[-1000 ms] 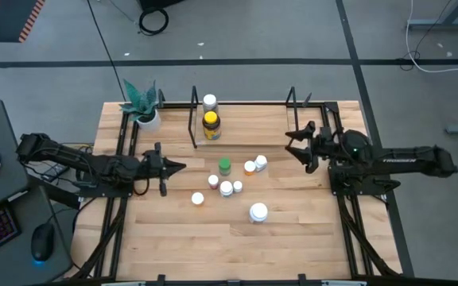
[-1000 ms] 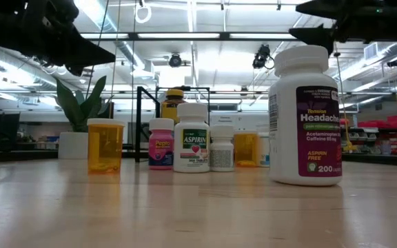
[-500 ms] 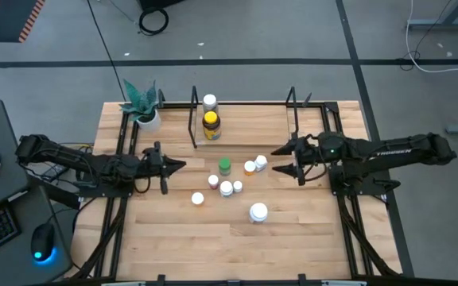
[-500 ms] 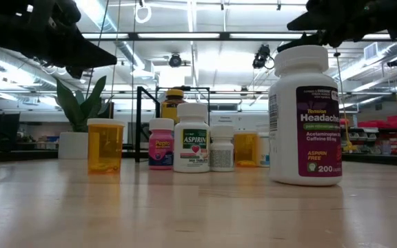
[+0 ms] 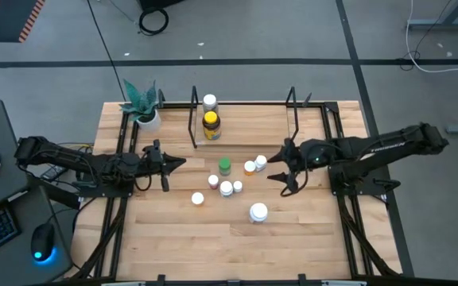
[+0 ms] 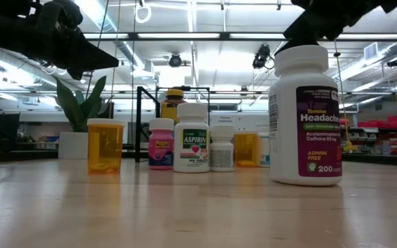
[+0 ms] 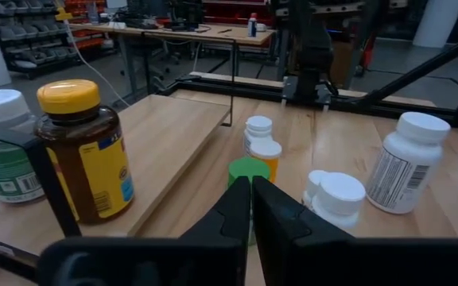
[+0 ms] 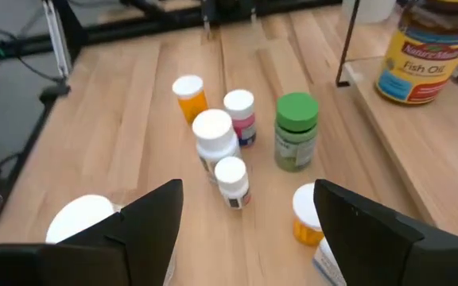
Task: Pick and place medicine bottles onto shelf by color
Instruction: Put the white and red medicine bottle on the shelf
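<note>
Two bottles already stand on the shelf (image 5: 245, 133) near the bench's (image 5: 181, 238) far edge: a white-capped one (image 5: 209, 101) and the amber bottle with the yellow lid (image 5: 211, 121), both at the shelf's left end. What has changed over the last second is the right arm: its right pincer (image 5: 283, 167) has swung in from beside the right rail toward the bench's middle and dropped lower, and now hangs with its fingers spread wide and nothing between them, just beside the orange bottle (image 5: 250, 167) and its white-capped neighbour (image 5: 261, 161). I judge this to be the approach for the next pick, with one of those two the likely target. The left pincer (image 5: 175, 166) has not moved; it waits toward the left edge, fingers closed together on nothing. The loose bottles sit clustered mid-bench: a green-capped one (image 5: 224, 165), three small ones (image 5: 226, 187) close together, another orange one (image 5: 198, 199) apart toward the near edge, and the large white headache bottle (image 5: 258, 212) nearest the near edge. The surface is pale wood planking with black rails along both sides; a potted plant (image 5: 144, 106) stands at the far left corner. Beyond, the low view shows a workshop with bright ceiling lights (image 6: 205, 36).
</note>
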